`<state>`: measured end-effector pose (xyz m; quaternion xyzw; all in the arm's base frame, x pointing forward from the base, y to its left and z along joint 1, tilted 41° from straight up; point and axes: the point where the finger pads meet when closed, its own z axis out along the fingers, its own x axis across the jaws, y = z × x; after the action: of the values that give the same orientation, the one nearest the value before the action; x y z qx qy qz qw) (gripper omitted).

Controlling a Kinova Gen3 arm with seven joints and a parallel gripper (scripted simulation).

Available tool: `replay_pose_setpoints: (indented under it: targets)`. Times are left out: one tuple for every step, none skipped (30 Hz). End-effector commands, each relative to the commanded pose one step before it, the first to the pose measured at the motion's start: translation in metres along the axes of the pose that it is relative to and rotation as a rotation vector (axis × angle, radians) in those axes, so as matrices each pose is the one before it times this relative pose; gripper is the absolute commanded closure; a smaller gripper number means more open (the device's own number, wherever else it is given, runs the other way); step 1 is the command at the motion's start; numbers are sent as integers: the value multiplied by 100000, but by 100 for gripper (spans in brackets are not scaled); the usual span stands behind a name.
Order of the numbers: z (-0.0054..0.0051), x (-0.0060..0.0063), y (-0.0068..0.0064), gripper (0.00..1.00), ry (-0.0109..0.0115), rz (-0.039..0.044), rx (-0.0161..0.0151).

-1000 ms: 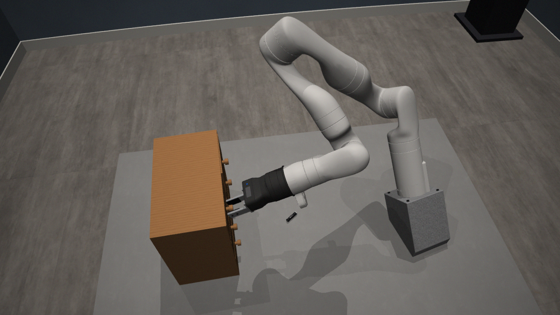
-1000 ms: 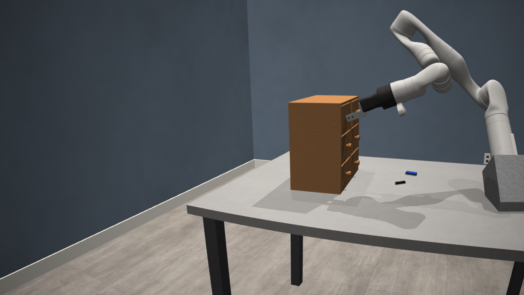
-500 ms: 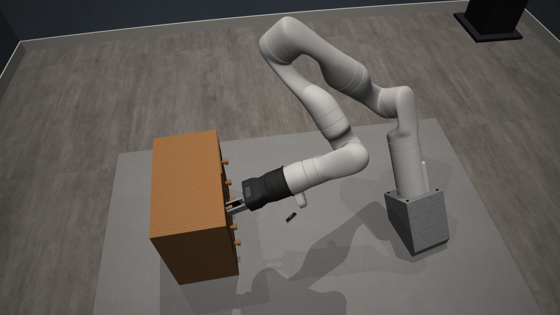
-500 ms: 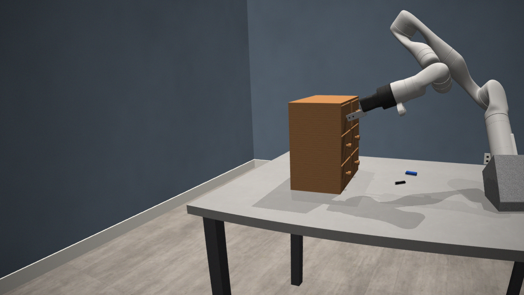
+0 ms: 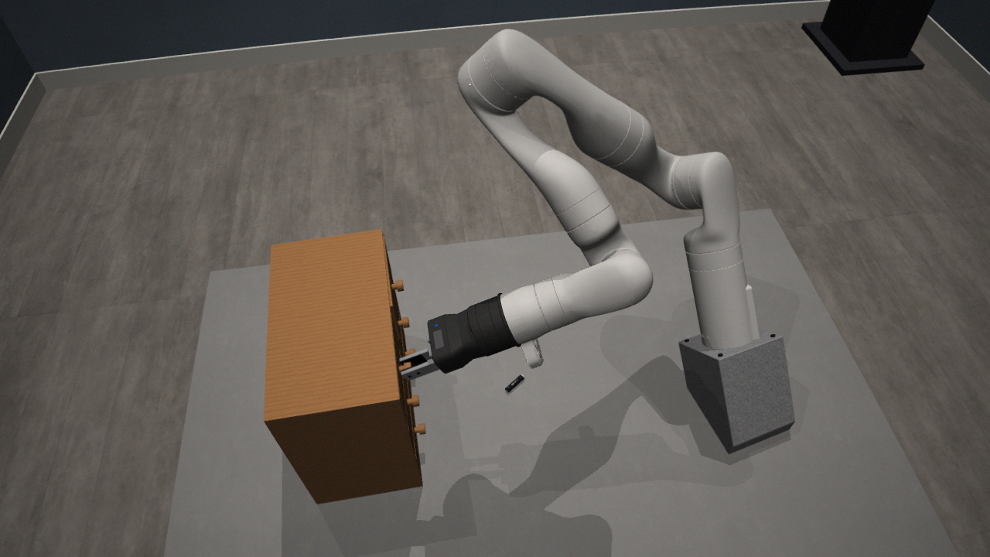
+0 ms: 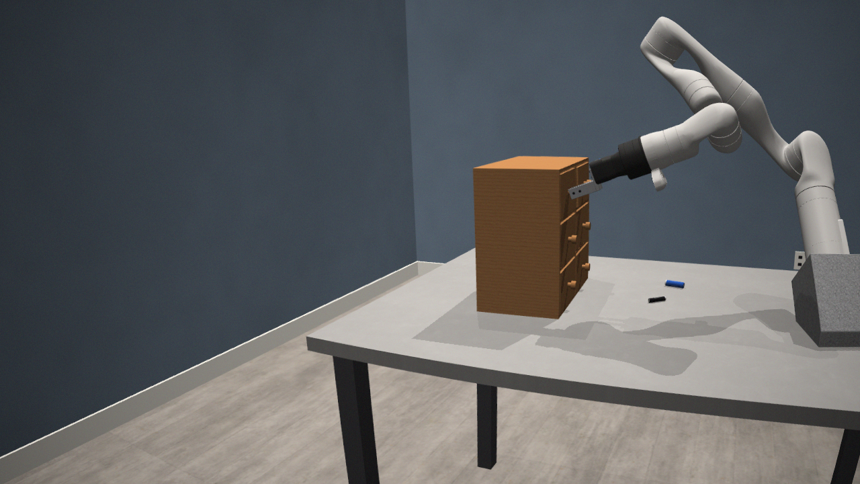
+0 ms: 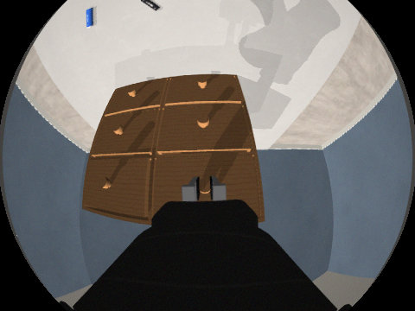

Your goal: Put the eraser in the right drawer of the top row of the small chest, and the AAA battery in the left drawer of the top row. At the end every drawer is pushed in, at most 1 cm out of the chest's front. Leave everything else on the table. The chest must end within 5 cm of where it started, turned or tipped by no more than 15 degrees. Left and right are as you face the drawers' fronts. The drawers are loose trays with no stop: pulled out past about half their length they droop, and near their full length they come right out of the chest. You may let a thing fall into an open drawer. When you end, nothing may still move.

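Note:
The wooden chest point(image 5: 325, 325) point(image 6: 517, 240) stands upright. My gripper point(image 5: 404, 367) point(image 6: 573, 192) point(image 7: 204, 184) is at the top row's left drawer, with its fingers shut on either side of the knob point(image 7: 205, 192). That drawer looks pushed in. The top right drawer, with its knob point(image 5: 397, 285) point(image 7: 106, 184), seems to stand slightly proud. The blue block point(image 6: 674, 283) point(image 7: 89, 17), which looks like the eraser, and the small black piece point(image 5: 514, 384) point(image 6: 656, 299) point(image 7: 150, 4), which looks like the AAA battery, lie on the table in front of the chest.
The grey table point(image 5: 235, 305) point(image 6: 384, 337) carries the chest and the robot's base point(image 5: 754, 394) point(image 6: 832, 300). The lower knobs point(image 6: 572, 238) point(image 7: 202, 123) stick out beneath the gripper. The arm reaches in over the table from the base side and hides the blue block in the top view.

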<state>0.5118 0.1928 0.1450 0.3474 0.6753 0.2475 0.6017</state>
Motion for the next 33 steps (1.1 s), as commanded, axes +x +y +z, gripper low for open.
replay_pose_setpoints:
  targets:
    - [-69, 31, 90, 63, 69, 82, -190]
    - [-25, 0, -9, 63, 0, 0, 0]
    - [-29, 0, -11, 63, 0, 0, 0]
    - [-34, 0, -13, 63, 0, 0, 0]
    - [-39, 0, -14, 63, 0, 0, 0]
    - [-45, 0, -16, 63, 0, 0, 0]
    - [0, 0, 0, 63, 0, 0, 0]
    - [0, 0, 0, 63, 0, 0, 0]
    - [-50, 0, -18, 63, 0, 0, 0]
    - [-56, 0, -20, 63, 0, -1, -1]
    - [-61, 0, -22, 63, 0, -1, -1]
    - [-67, 0, -25, 63, 0, 0, 0]
    - [-73, 1, -27, 63, 0, 1, 2]
    - [-79, 0, -29, 63, 0, 1, 1]
    - [-84, 0, -31, 63, 0, 0, 0]
    - [-90, 0, -32, 63, 0, -1, -1]
    - [-95, 0, -34, 63, 0, -1, -1]
    - [-99, 1, -37, 63, 0, 2, 2]
    - [-104, 0, -38, 63, 0, 1, 1]
    - [-109, 0, -39, 63, 0, -1, -1]
    - [-114, -1, -41, 63, 0, -2, -2]
    - [-117, 1, -43, 63, 0, 2, 3]
    - [-121, 0, -44, 63, 0, 0, 1]
    - [0, 0, 0, 63, 0, 0, 0]
    - [0, 0, 0, 63, 0, 0, 0]
    - [-125, -1, -45, 63, 0, -1, -2]
    - [-128, 0, -47, 63, 0, 0, 0]
    - [-131, 1, -48, 63, 0, 1, 2]
    - [-134, 0, -48, 63, 0, -1, -1]
    - [-136, -1, -49, 63, 0, -2, -2]
    - [-138, 1, -51, 63, 0, 2, 3]
    - [-140, 0, -51, 63, 0, 0, 0]
    - [-141, -1, -51, 63, 0, -2, -3]
